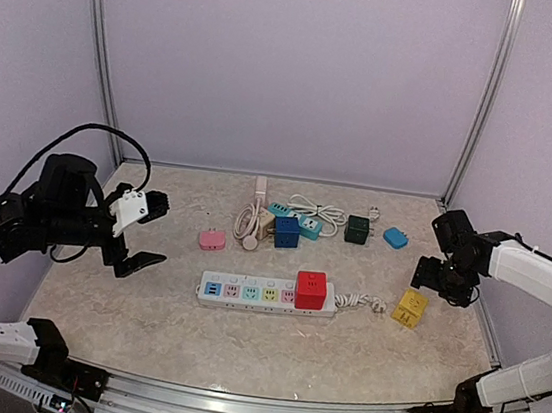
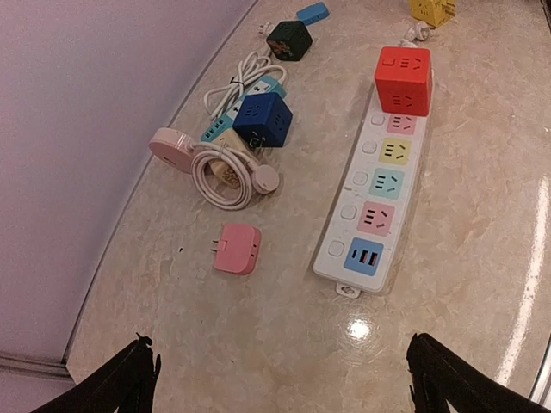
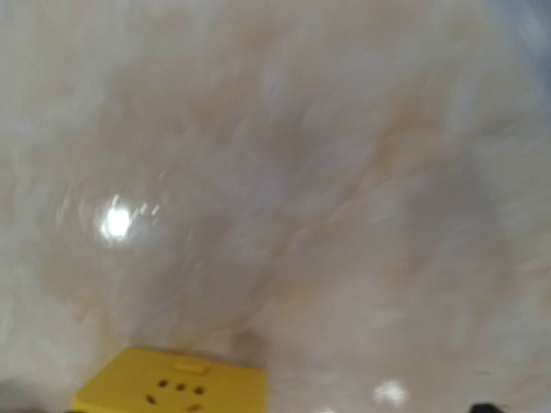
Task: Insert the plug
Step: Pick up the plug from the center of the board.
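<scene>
My left end effector (image 1: 145,233) hangs over the left side of the worktop (image 1: 141,321), jaws spread wide w/ nothing btwn them. In the left wrist view only its two dark fingertips (image 2: 120,387) show, at the bottom corners. My right end effector (image 1: 445,280) sits low at the right of the top view, also wide open, holding nothing. The yellow plug (image 1: 410,307) lies on the worktop just below and left of it, apart from the fingers. The right wrist view is blurred: the plug (image 3: 172,387) is at the bottom edge, left of centre, w/ small slots on its face. The white power strip (image 1: 265,294) lies across the centre of the top view. A red cube (image 1: 311,289) is seated on its right end, and the strip's cord (image 1: 360,302) curls toward the yellow plug. In the left wrist view the strip (image 2: 379,198) runs up the right half, red cube (image 2: 403,79) at its far end. A pink plug (image 2: 238,249) lies alone left of it. Above that are a coiled white cable (image 2: 228,176), a blue cube (image 2: 263,119) and a dark green cube (image 2: 288,39).
</scene>
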Action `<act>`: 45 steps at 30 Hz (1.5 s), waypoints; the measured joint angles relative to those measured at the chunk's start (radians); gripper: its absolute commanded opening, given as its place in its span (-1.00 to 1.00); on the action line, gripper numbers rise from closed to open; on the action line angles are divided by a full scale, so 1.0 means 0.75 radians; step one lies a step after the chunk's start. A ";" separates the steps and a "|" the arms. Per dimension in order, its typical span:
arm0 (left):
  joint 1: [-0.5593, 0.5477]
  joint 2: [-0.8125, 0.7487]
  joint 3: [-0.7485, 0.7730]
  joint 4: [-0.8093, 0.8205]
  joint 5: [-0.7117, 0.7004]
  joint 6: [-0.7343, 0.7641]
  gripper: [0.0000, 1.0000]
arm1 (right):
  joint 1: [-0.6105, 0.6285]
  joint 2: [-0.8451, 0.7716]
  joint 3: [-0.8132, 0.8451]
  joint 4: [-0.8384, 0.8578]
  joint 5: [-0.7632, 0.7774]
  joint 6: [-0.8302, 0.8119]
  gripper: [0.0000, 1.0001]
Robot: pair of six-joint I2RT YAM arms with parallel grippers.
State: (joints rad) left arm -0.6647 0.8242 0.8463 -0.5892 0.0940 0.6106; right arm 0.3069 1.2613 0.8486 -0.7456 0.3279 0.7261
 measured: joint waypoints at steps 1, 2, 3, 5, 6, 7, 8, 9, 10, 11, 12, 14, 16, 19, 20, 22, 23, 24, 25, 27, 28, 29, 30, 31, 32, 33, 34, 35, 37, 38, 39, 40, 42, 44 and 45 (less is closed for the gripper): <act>0.000 -0.007 -0.004 0.001 -0.002 -0.002 0.98 | -0.005 0.032 -0.005 0.015 -0.031 0.006 0.80; 0.000 -0.014 -0.009 0.004 -0.003 -0.004 0.97 | -0.006 0.065 -0.006 0.030 -0.066 0.012 0.80; 0.000 -0.020 -0.015 0.007 -0.006 -0.006 0.97 | -0.006 0.096 -0.007 0.049 -0.100 0.019 0.79; 0.000 -0.028 -0.021 0.009 -0.008 -0.008 0.97 | -0.006 0.133 -0.010 0.080 -0.143 0.033 0.79; 0.000 -0.032 -0.024 0.010 -0.008 -0.008 0.98 | -0.006 0.145 -0.016 0.093 -0.159 0.038 0.77; 0.000 -0.037 -0.030 0.015 -0.009 -0.009 0.98 | -0.006 0.151 -0.023 0.103 -0.172 0.044 0.75; 0.000 -0.040 -0.034 0.019 -0.010 -0.009 0.97 | -0.006 0.154 -0.032 0.115 -0.183 0.050 0.72; 0.000 -0.043 -0.038 0.025 -0.011 -0.008 0.98 | -0.006 0.156 -0.043 0.127 -0.196 0.056 0.71; 0.000 -0.045 -0.043 0.032 -0.012 -0.007 0.97 | -0.006 0.160 -0.054 0.139 -0.210 0.064 0.71; -0.001 -0.046 -0.048 0.039 -0.014 -0.007 0.98 | -0.005 0.167 -0.062 0.149 -0.219 0.071 0.68; -0.002 -0.046 -0.053 0.047 -0.019 -0.006 0.98 | -0.002 0.179 -0.067 0.156 -0.226 0.077 0.60; -0.007 -0.046 -0.061 0.058 -0.026 -0.005 0.97 | 0.008 0.215 -0.070 0.174 -0.237 0.083 0.31; -0.009 -0.046 -0.061 0.061 -0.031 -0.006 0.97 | 0.016 0.244 -0.074 0.189 -0.244 0.081 -0.08; -0.009 -0.046 -0.061 0.069 -0.037 -0.011 0.97 | 0.024 0.250 -0.074 0.197 -0.238 0.087 -0.83; -0.009 -0.046 -0.061 0.070 -0.040 -0.016 0.98 | 0.024 0.249 -0.073 0.196 -0.238 0.084 -1.00; -0.009 -0.046 -0.061 0.075 -0.045 -0.038 0.98 | 0.025 0.235 -0.070 0.178 -0.227 0.076 -1.00; -0.009 -0.046 -0.061 0.079 -0.048 -0.051 0.97 | 0.030 0.224 -0.058 0.151 -0.214 0.070 -1.00; -0.009 -0.045 -0.061 0.086 -0.052 -0.074 0.97 | 0.041 0.206 -0.036 0.117 -0.187 0.063 -1.00; -0.009 -0.045 -0.059 0.093 -0.057 -0.102 0.97 | 0.063 0.180 -0.004 0.084 -0.154 0.050 -1.00; -0.009 -0.043 -0.052 0.110 -0.065 -0.160 0.94 | 0.149 0.102 0.099 0.043 -0.069 0.007 -1.00; -0.009 -0.041 -0.043 0.124 -0.067 -0.193 0.92 | 0.209 0.055 0.157 0.050 -0.028 -0.025 -1.00; -0.009 -0.039 -0.031 0.134 -0.069 -0.225 0.90 | 0.271 0.010 0.207 0.073 0.002 -0.054 -1.00; -0.010 -0.034 -0.010 0.151 -0.071 -0.257 0.88 | 0.356 -0.055 0.258 0.138 0.043 -0.104 -1.00; -0.013 -0.028 0.014 0.167 -0.071 -0.282 0.87 | 0.436 -0.118 0.292 0.224 0.056 -0.149 -1.00; -0.016 -0.023 0.038 0.180 -0.070 -0.296 0.87 | 0.492 -0.167 0.306 0.303 0.065 -0.193 -1.00; -0.022 -0.014 0.072 0.190 -0.064 -0.300 0.87 | 0.563 -0.226 0.307 0.431 0.049 -0.257 -1.00; -0.034 -0.005 0.112 0.203 -0.053 -0.294 0.89 | 0.626 -0.279 0.305 0.569 0.004 -0.316 -1.00; -0.051 0.006 0.155 0.212 -0.037 -0.279 0.90 | 0.669 -0.307 0.303 0.691 -0.057 -0.370 -1.00; -0.108 0.028 0.249 0.220 0.003 -0.221 0.94 | 0.724 -0.310 0.318 0.899 -0.183 -0.467 -1.00; -0.136 0.037 0.285 0.225 0.020 -0.193 0.97 | 0.753 -0.286 0.343 0.988 -0.244 -0.514 -1.00; -0.172 0.050 0.328 0.225 0.033 -0.157 0.97 | 0.776 -0.256 0.369 1.048 -0.288 -0.549 -1.00; -0.213 0.066 0.369 0.227 0.039 -0.110 0.97 | 0.814 -0.205 0.411 1.109 -0.338 -0.594 -1.00; -0.336 0.099 0.427 0.252 0.014 0.003 0.97 | 0.889 -0.101 0.481 1.186 -0.433 -0.659 -1.00; -0.479 0.124 0.433 0.306 -0.021 0.167 0.98 | 0.975 0.004 0.558 1.206 -0.529 -0.736 -1.00; -0.525 0.134 0.430 0.326 -0.033 0.249 0.98 | 1.014 0.044 0.586 1.206 -0.566 -0.771 -1.00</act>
State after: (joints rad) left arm -1.0588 0.9245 1.1687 -0.3447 0.0696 0.7971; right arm 1.0676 1.2945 1.2884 0.1593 -0.0963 0.1482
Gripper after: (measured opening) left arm 0.986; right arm 0.591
